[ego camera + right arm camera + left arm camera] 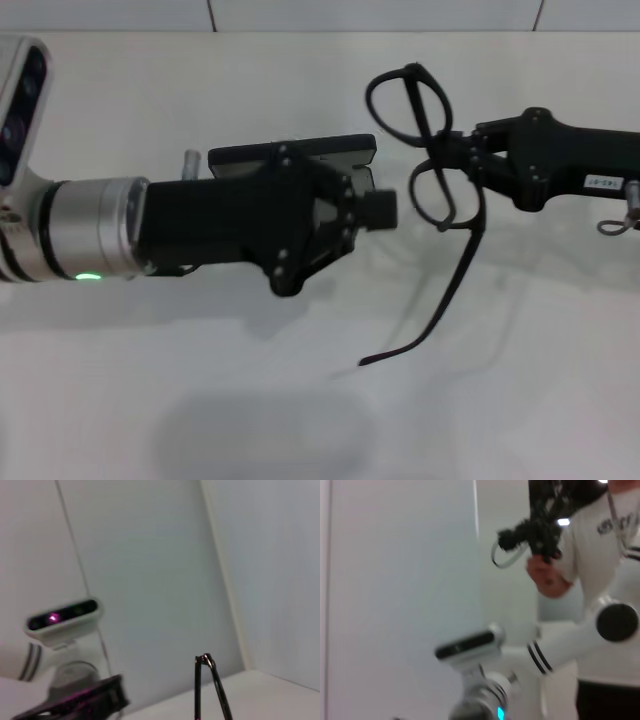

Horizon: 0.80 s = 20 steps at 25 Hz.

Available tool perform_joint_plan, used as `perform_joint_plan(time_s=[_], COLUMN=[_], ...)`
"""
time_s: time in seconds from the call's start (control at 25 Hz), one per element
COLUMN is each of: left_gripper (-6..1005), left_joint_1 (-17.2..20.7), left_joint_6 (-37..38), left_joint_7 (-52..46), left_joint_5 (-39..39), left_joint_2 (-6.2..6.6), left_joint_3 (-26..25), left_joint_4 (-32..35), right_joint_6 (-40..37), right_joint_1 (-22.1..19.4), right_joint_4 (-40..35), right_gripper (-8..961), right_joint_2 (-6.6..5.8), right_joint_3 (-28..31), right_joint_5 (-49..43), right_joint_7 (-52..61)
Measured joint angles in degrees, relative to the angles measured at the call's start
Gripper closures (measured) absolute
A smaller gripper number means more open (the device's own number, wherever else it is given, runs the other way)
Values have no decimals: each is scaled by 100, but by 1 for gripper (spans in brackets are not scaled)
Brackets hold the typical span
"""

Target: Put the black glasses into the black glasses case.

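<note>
In the head view my right gripper [452,152] reaches in from the right and is shut on the black glasses [436,196] near the bridge, holding them in the air. The two lenses stand one above the other, and one long temple arm hangs down toward the table. A thin part of the frame [210,687] shows in the right wrist view. My left gripper [383,208] comes in from the left, its tip just left of the lower lens. The black glasses case [300,152] shows as a flat black slab behind the gripper body, mostly hidden, and appears to rest on the table.
The white table [520,400] spreads below both arms, with a soft case-shaped shadow near the front. In the left wrist view a person in a white shirt [600,555] stands behind, holding a black device [540,530]. A white wall runs along the back.
</note>
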Motion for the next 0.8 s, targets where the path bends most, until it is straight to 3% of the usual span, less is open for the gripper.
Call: perform_joint_plan(time_s=[0.2, 0.32, 0.48, 0.64, 0.8], left_gripper=[986, 986, 985, 984, 983], left_joint_1=[158, 266, 448, 631, 629], left_joint_6=[33, 78, 78, -18, -211], left_joint_7=[-553, -684, -688, -674, -638], left_joint_5=[408, 722, 969, 1076, 1076], left_joint_2=[100, 179, 189, 147, 54], left_joint_3=[127, 211, 249, 240, 241], left_joint_4=[432, 439, 432, 401, 218], right_joint_6=[164, 164, 131, 124, 98], right_joint_1=[-198, -372, -456, -450, -428], right_joint_4=[-154, -374, -528, -507, -453], right_gripper=[898, 898, 898, 898, 898], right_joint_2=[-158, -189, -214, -202, -77], right_joint_3=[88, 274, 427, 721, 891], right_joint_5=[-1, -1, 40, 56, 101], right_joint_7=[-54, -45, 19, 141, 350])
